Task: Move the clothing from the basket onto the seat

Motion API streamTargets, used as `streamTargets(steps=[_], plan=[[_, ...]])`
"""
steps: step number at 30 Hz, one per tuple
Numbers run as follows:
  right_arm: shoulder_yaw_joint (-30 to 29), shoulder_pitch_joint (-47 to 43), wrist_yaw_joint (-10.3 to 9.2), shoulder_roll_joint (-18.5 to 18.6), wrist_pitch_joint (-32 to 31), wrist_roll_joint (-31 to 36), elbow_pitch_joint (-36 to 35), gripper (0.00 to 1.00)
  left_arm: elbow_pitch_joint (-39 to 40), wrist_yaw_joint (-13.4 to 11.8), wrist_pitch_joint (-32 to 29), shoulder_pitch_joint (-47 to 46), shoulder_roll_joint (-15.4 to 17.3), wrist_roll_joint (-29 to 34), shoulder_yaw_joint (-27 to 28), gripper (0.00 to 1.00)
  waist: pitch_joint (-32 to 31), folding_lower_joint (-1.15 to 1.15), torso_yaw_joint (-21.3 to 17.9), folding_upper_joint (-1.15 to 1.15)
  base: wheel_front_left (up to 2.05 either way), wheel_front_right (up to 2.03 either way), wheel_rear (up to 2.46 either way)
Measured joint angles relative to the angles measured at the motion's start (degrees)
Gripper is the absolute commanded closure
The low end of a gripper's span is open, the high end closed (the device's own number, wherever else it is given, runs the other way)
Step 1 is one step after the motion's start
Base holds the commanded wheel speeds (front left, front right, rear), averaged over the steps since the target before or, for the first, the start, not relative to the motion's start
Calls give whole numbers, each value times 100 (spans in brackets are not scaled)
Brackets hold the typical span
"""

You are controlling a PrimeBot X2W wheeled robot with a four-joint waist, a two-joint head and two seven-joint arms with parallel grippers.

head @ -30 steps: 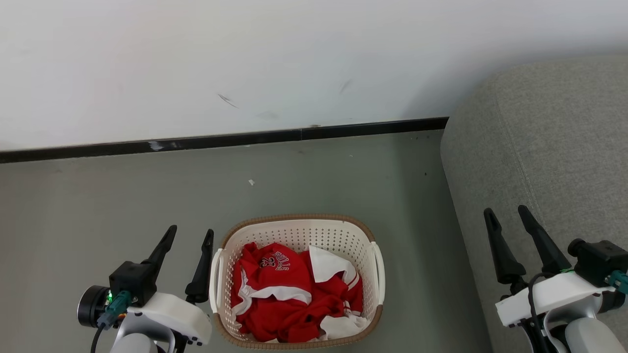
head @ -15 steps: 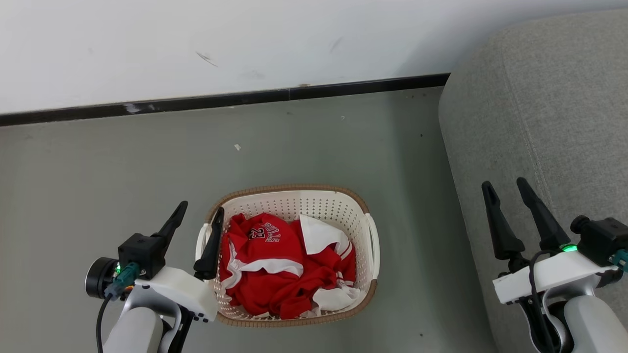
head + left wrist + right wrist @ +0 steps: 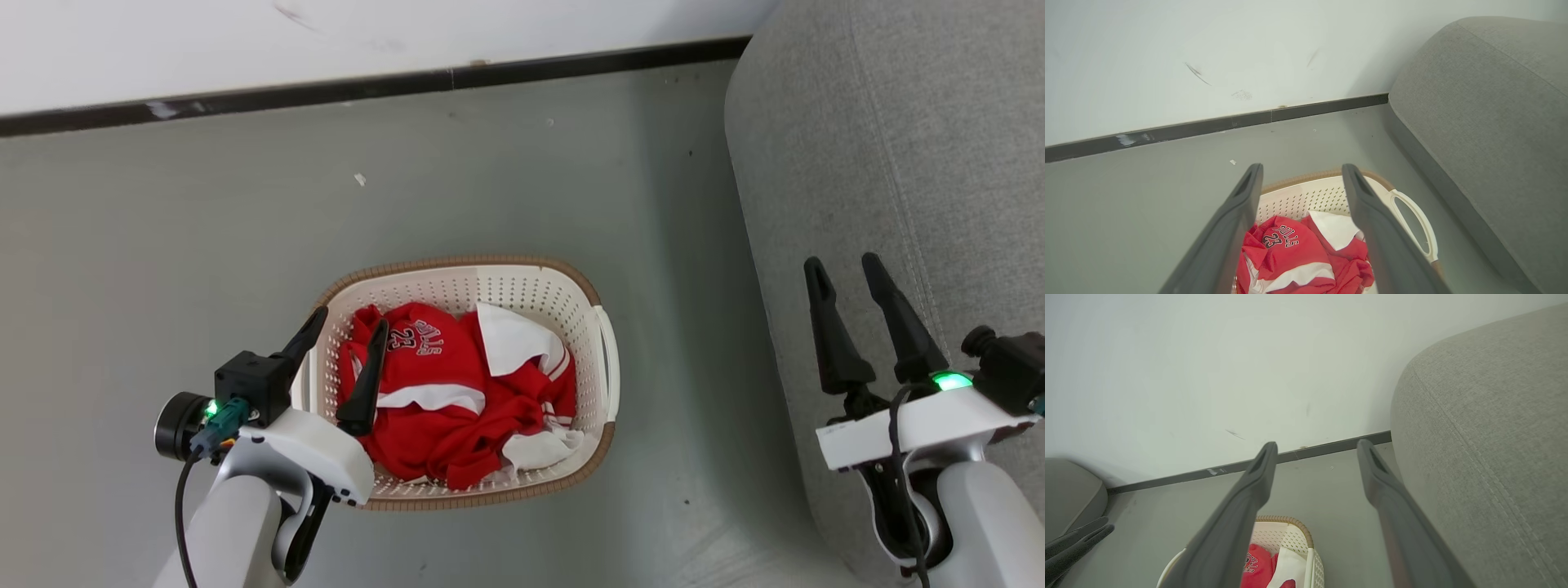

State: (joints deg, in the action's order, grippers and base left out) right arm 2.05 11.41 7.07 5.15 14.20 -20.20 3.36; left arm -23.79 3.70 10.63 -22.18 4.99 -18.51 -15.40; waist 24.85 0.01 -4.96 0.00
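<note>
plainly, this is the reach before the first pick, and none of the task is done yet. in the head view the clothing [image 3: 457, 408] lies heaped in the basket [image 3: 522, 286] on the floor, with the seat [image 3: 898, 122] bare to the right and well apart from the basket. the left gripper [image 3: 351, 318] hangs over the basket's left side with its jaws wide apart and empty: one finger crosses the red fabric and the other lies over the left wall. whether either touches cannot be told here. the right gripper [image 3: 841, 261] is over the seat's edge, jaws wide apart, holding nothing. in the left wrist view the two fingers frame the numbered garment [image 3: 1290, 253] with clear space between them. they look to be above the heap rather than in it. in the right wrist view the spread fingers point toward the wall, with the basket low between them and the seat alongside. the next move likely calls for lowering the left gripper into the heap, pinching a thick fold, lifting it clear of the rim and carrying it across to the seat.
</note>
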Motion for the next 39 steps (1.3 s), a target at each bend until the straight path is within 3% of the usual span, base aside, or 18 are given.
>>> streamTargets(steps=[13,28,39], plan=[[43,311,0,-100,0,-34,-179,0,-343,58,-156,-546,-86,67,-211,0,671,0,-174,0,0,0,0],[218,556,0,-200,44,-31,-1031,0,-987,151,-520,-1276,-91,149,-364,0,1549,0,-470,0,0,0,0],[323,790,0,-232,44,-33,-1280,0,-1540,157,-812,-1740,13,303,-452,0,2105,0,-741,0,0,0,0]])
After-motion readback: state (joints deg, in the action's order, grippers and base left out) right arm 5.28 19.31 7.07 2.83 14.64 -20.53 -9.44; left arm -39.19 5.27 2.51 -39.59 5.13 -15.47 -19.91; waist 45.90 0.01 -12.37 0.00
